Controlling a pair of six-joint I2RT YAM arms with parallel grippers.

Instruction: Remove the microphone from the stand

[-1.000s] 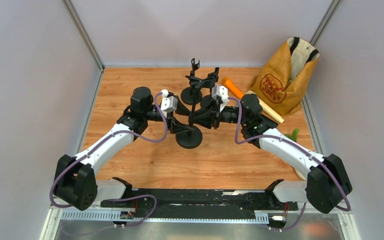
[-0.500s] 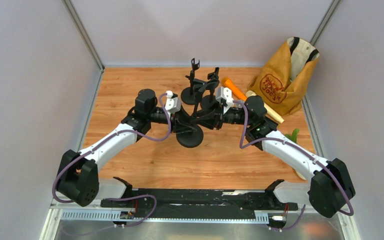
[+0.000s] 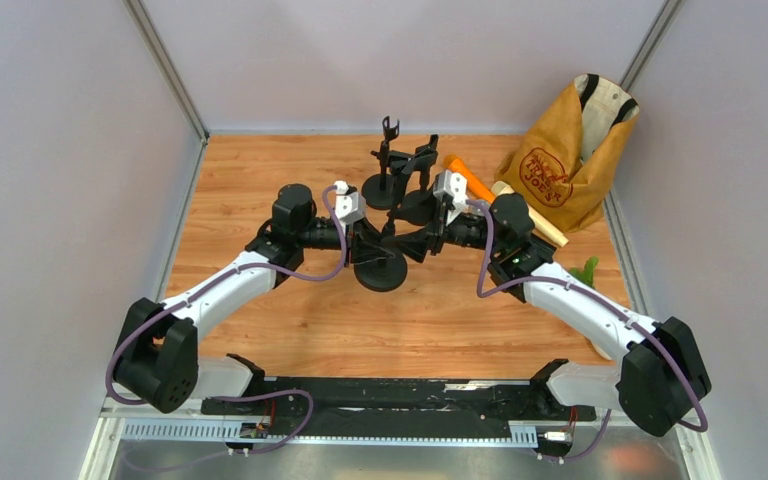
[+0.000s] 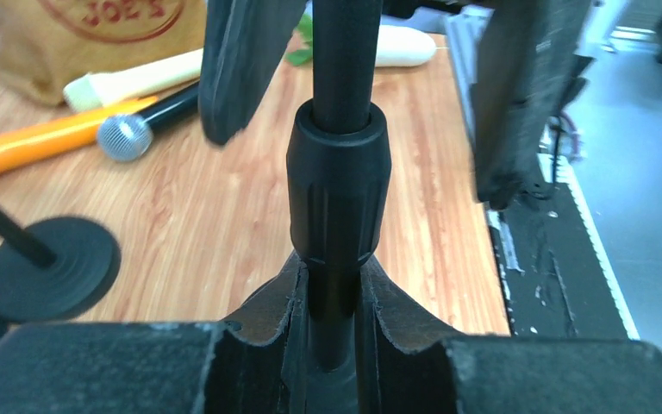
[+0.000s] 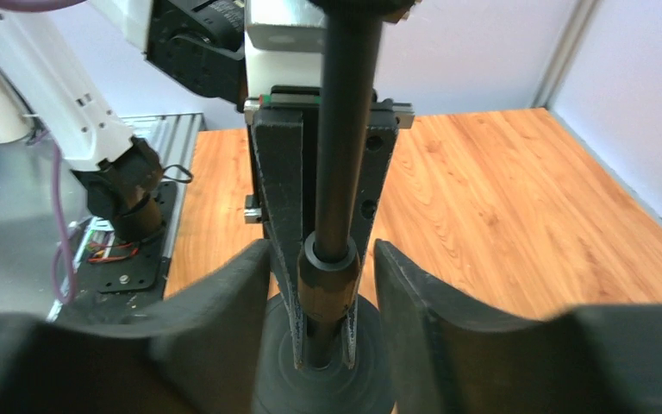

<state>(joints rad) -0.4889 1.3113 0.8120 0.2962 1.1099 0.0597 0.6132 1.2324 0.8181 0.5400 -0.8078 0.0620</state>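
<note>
1. Currently left claw (image 4: pixel 332 289) pinches stand (image 4: pixel 338 190) pole; right claw (image 5: pixel 323 267) spread astride it
2. Microphone (image 4: pixel 125 136) lies on table (image 4: pixel 224 216), well apart
3. Risk: right claw closing could strike left claw, tipping stand

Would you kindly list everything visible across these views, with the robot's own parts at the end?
held stand: one, black, mid-table, pole between both grippers
other stands: two, black, just behind it
microphone: one, black with silver head, lying on the table beside the orange stick
orange stick: one, orange, right of the stands
cream stick: one, cream, in front of the bag
bag: one, brown with red print, far right corner
leafy white item: one, white and green, right edge
table: one, wood
left gripper: one, black, clamped on the held stand's pole
right gripper: one, black, open around the same pole
</note>
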